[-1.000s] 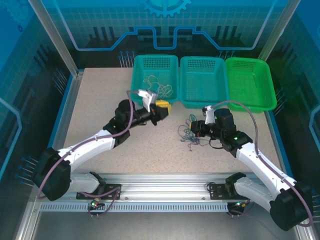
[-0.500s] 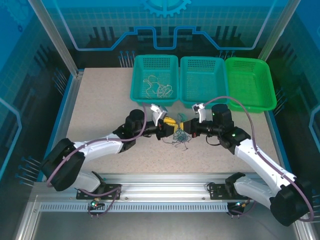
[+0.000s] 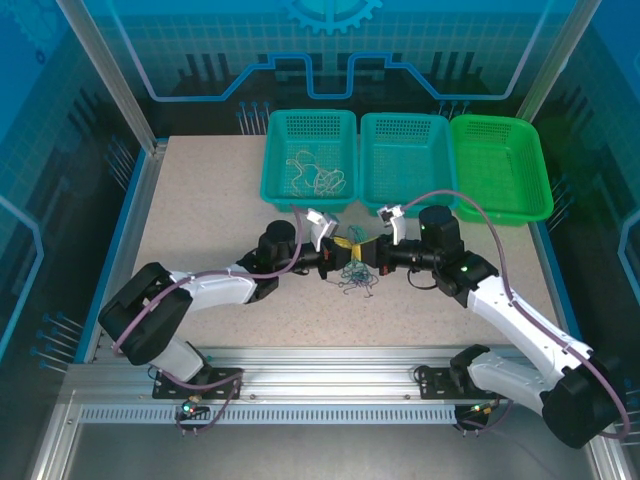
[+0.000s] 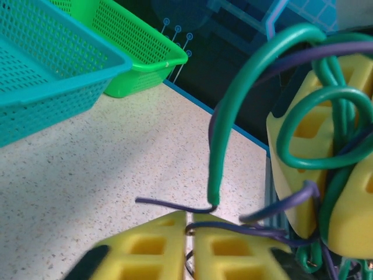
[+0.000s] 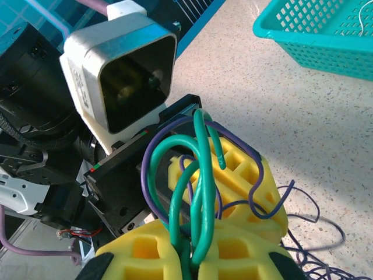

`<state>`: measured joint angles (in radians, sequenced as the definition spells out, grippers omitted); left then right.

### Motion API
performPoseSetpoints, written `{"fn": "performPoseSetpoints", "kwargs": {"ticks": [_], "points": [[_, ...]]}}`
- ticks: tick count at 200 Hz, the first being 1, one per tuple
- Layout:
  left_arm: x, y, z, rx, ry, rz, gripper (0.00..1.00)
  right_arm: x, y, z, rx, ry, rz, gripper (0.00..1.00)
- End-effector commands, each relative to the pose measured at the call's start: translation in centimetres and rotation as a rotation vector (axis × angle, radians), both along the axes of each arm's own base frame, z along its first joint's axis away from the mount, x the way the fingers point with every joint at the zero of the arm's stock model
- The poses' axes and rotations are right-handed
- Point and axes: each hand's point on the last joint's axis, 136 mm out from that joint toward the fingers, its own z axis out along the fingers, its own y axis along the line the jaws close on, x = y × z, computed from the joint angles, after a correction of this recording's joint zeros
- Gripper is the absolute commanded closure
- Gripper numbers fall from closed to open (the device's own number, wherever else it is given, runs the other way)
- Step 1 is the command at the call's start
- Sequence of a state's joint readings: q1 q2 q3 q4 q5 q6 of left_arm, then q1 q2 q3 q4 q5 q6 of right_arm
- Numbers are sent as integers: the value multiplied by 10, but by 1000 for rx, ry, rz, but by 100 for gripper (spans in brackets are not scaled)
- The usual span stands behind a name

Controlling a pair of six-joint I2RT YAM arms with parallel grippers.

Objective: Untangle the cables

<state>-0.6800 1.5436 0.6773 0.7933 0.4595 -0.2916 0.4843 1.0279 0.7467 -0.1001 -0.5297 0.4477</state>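
Speckled beige tabletop (image 3: 200, 230) inside blue-lit panels (image 3: 60, 120). At far edge, left teal mesh plastic basket (image 3: 272, 165) holding pale thin wires (image 3: 318, 178), middle teal mesh plastic basket (image 3: 405, 160), bright green mesh plastic basket (image 3: 500, 165). Mid-table, thin green and dark purple cables (image 3: 356, 276) bunched between both grippers, loose loops trailing onto surface. Left gripper (image 4: 190, 233): yellow fingers pressed together, pinching purple strand. Right gripper (image 5: 189, 254): yellow fingers clamped on green and purple loops, nose to nose with left.

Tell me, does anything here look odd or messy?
Only the cables: a tangled green and purple clump at mid-table, pinched in both arms' shut jaws, with loops snagged over the yellow pads. Some pale wires lie in the left basket.
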Motion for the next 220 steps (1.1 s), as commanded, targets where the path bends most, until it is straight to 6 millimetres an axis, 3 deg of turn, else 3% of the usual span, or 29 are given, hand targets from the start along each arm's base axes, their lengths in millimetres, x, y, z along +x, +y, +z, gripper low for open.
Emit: {"fn": "performPoseSetpoints", "kwargs": {"ticks": [1,55,94,143,162,195,220], "points": [[4,5,11,-19,-53,49,98,-4,9,19,39,-35,43,100],[14,20,24,-48,-76,164,100,11,-8,6,4,21,-71,100],[28,46,23,-15,-68,314,100,34,-44,-28,-63,158,-268,98],[34,71,14,28,-47,420,100,42,-75,-64,-189,258,-423,100],[41,89,10,50,-27,504,100,47,-93,-78,-215,303,-510,100],[57,138,-13,107,84,694,100,50,-129,-103,-196,401,-657,100],[53,153,-18,93,106,723,100,47,-144,-114,-181,439,-716,100]]}}
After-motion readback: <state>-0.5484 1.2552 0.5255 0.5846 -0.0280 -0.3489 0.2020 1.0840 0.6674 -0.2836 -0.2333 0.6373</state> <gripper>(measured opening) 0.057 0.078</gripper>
